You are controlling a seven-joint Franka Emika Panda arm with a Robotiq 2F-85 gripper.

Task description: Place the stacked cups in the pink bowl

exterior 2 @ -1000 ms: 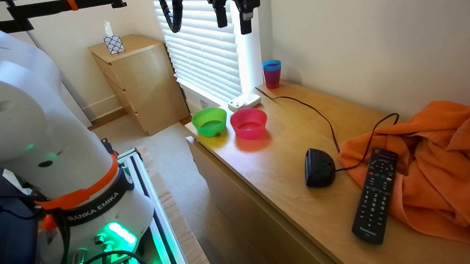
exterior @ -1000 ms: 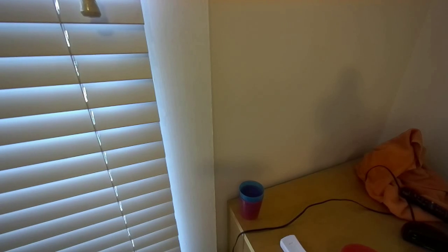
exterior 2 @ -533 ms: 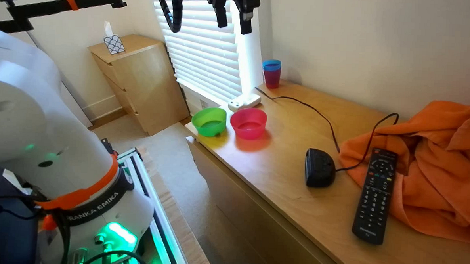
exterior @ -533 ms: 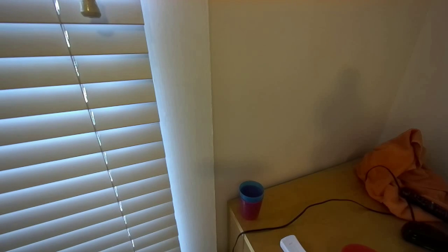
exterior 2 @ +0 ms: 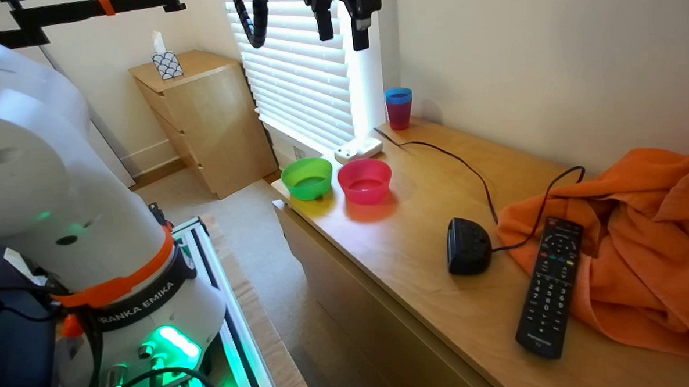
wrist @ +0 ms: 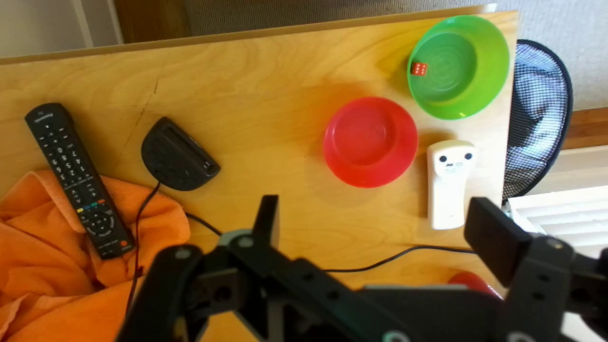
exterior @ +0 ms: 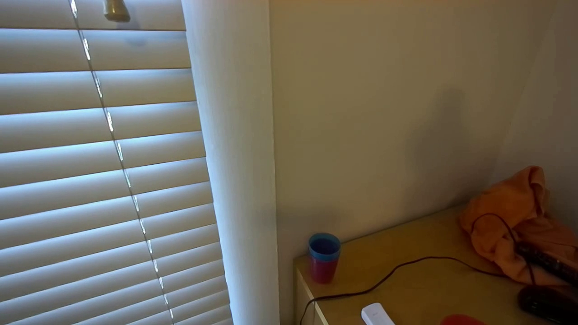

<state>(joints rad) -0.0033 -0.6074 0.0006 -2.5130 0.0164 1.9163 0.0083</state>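
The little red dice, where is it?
At the upper right of the wrist view, the red die lies inside the green bowl, toward its left side.

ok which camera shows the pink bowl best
Wrist view: the pink bowl shows whole and largest, from above. An exterior view has the bowl smaller, slantwise; an exterior view, only a sliver at the bottom.

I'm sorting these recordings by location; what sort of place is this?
Probably a room in a home, perhaps a bedroom or living room, though an office is possible. The signs are the slatted window blinds, the wood-coloured chest of drawers and the TV remote.
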